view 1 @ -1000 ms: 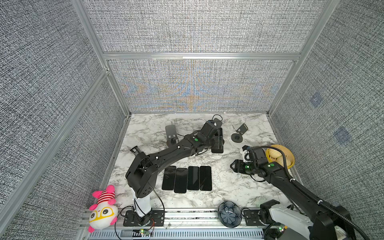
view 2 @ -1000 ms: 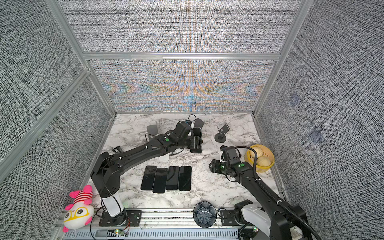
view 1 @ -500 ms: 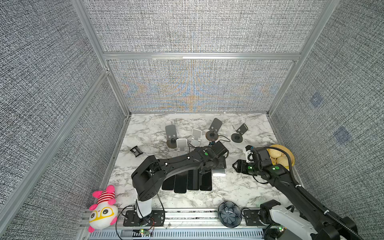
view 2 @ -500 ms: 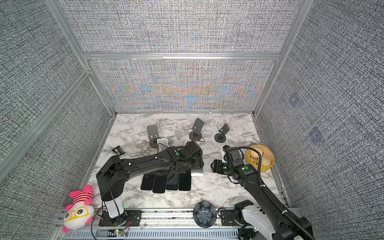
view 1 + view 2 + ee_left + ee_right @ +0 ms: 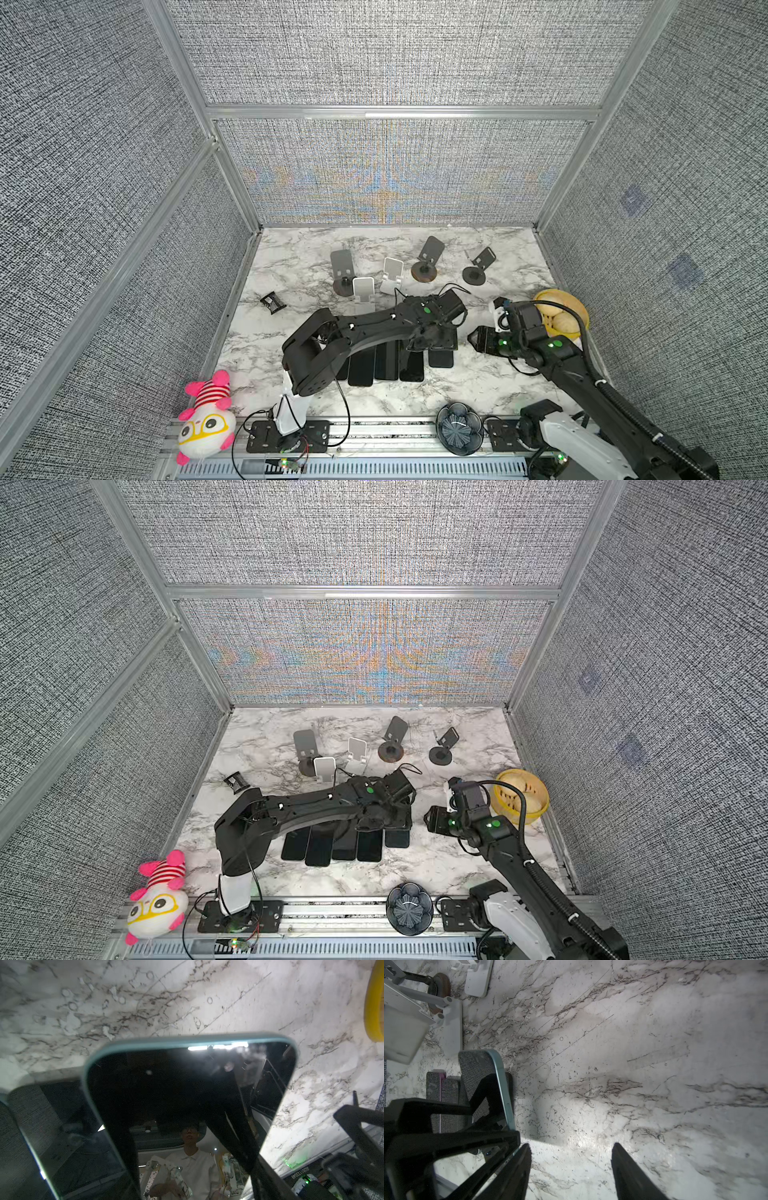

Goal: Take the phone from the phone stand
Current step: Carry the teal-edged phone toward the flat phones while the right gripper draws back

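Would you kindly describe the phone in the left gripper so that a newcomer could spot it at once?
On the marble table, find the row of dark phones lying flat near the front. At its right end the left gripper holds the phone. Its edge is pale blue, and unlike its neighbours it is tilted, not flat.

A pink plush toy (image 5: 205,415) lies front left; a dark fluted dish (image 5: 459,428) sits mid-front. A yellow bowl (image 5: 557,293) stands at right.
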{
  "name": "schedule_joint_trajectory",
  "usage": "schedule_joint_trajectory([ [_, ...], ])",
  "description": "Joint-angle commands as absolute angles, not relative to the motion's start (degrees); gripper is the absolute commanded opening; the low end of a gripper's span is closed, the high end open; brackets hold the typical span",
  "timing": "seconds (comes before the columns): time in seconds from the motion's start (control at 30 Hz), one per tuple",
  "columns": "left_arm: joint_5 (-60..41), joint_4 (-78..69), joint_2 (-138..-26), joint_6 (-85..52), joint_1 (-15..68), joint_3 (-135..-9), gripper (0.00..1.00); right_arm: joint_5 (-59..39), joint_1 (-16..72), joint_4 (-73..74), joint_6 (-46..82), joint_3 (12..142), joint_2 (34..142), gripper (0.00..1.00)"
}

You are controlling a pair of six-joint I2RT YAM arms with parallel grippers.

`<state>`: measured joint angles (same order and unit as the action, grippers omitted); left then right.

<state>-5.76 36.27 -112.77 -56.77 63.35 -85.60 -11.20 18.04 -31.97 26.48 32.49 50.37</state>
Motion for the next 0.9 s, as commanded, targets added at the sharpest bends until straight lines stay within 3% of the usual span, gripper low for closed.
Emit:
schedule_joint_trajectory([
  [0.0, -7.6, 37.7, -113.3, -56.3, 63.8, -86.0, 0.39, -11.1, 18.0, -32.7, 26.3, 32.5, 50.4, 0.63],
  [0.53, -8.1, 36.7, -116.2, -60.1, 64.6, -84.3, 0.42, -11.2, 17.9, -32.6, 26.2, 32.3, 50.8, 0.63],
  [0.87, -8.3, 36.3, -117.9, -60.5, 64.6, -84.5, 0.55, -11.3, 17.9, -32.4, 26.2, 31.8, 50.8, 0.63],
])
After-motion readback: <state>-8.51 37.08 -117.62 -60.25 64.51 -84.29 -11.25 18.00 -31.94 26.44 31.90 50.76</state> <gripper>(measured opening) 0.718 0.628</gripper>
